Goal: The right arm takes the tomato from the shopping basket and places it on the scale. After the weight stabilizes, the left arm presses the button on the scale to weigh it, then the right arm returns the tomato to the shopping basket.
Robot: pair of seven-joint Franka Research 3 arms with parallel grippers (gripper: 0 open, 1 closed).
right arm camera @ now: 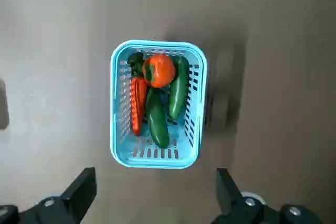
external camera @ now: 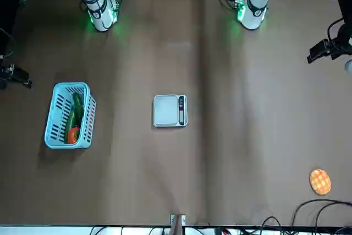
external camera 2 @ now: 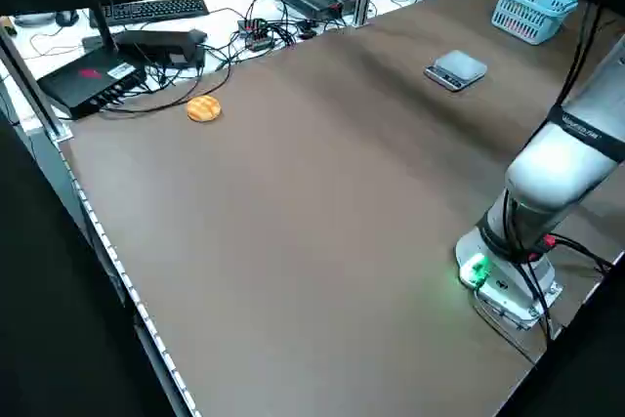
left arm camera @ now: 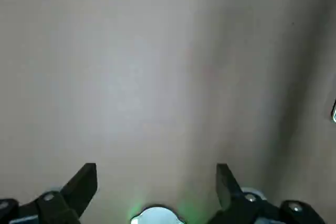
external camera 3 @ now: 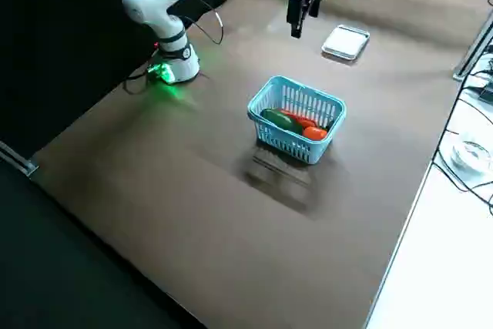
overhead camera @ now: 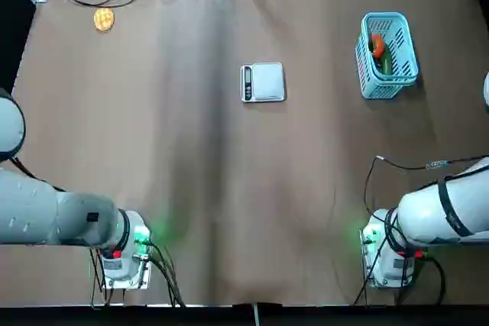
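Both arms run off the overhead picture's edges, so neither gripper shows there. In the shopping basket (right arm camera: 156, 103), the tomato (right arm camera: 158, 70) covers the ends of the vegetables beneath it. The scale (overhead camera: 263, 82) display is too small to read.

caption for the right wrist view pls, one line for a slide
Open right gripper hovering above the light-blue shopping basket holding the tomato, green vegetables and an orange-red one.

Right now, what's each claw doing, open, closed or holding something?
Left claw: open, empty, over bare table.
Right claw: open, empty, above the shopping basket with the tomato inside.
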